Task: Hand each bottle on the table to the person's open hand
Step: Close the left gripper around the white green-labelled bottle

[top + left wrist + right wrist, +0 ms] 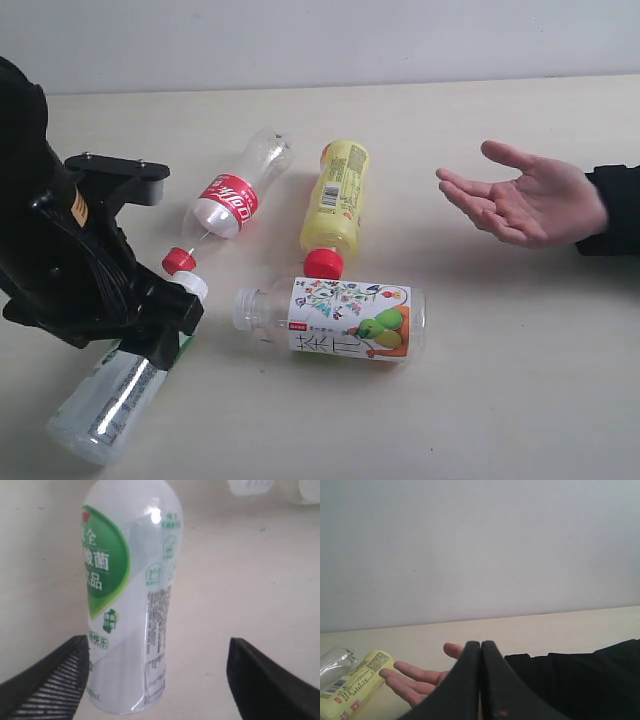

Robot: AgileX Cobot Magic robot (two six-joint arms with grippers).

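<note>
Four bottles lie on the table point(510, 390). The clear one with a red label point(229, 198) and the yellow one point(336, 192) lie at the back. The pear-label bottle point(348, 318) lies in the middle. The green-white bottle point(105, 405) lies at the front left, its white cap point(190, 285) showing past the arm. My left gripper point(163, 338) is low over it and open. In the left wrist view this bottle point(127, 605) sits between the fingers of the left gripper point(157, 650), close to one and apart from the other. My right gripper point(481, 646) is shut and empty, near the person's open hand point(525, 200).
The person's hand point(415, 680) and dark sleeve point(615, 205) hover at the right edge, palm up. The red cap point(179, 262) of the red-label bottle lies close to the left arm. A pale wall stands behind the table.
</note>
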